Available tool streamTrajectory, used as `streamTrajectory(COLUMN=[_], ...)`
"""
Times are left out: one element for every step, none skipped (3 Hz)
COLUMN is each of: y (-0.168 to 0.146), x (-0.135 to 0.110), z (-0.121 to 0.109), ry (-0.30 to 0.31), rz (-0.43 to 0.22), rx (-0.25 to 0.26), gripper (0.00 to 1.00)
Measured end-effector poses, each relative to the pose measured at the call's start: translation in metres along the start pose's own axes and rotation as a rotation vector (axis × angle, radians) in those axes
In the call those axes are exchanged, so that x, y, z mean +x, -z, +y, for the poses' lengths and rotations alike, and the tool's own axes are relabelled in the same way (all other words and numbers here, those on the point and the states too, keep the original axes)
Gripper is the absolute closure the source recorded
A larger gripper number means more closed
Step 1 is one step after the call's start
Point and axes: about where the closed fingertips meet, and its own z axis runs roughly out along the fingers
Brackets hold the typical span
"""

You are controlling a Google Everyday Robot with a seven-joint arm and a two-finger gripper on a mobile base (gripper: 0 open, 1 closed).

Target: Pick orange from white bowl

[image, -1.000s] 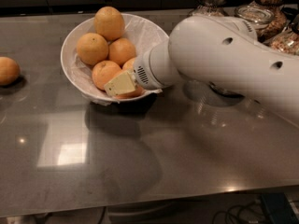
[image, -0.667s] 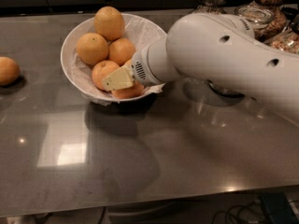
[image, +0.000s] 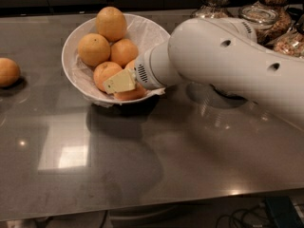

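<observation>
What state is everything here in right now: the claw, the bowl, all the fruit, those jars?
claw: down inside the white bowl, resting over the front orange.
white bowl: upright on the table, paper-lined, holding oranges.
orange: lying at the bowl's front edge, partly covered by the claw.
other oranges: piled in the bowl behind it.
loose orange: alone on the table, far left.
glass jars: upright at back right, holding cereal.

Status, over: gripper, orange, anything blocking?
Gripper in the white bowl, at its front-right orange. Orange in bowl, not lifted. Other oranges packed close beside it; arm covers bowl's right rim.
</observation>
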Motion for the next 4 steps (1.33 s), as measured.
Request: streamTrajectory(y=[-0.006, -0.017, -0.029, -0.036], x=[0.01, 0.017, 0.02, 0.02], z=[0.003, 0.005, 0.006, 0.005], ry=[-0.037, -0.063, -0.08, -0.091], rz=[0.028, 0.053, 0.065, 0.071], rx=[-0.008, -0.016, -0.019, -0.024], gripper=[0.18, 0.17, 0.18, 0.37])
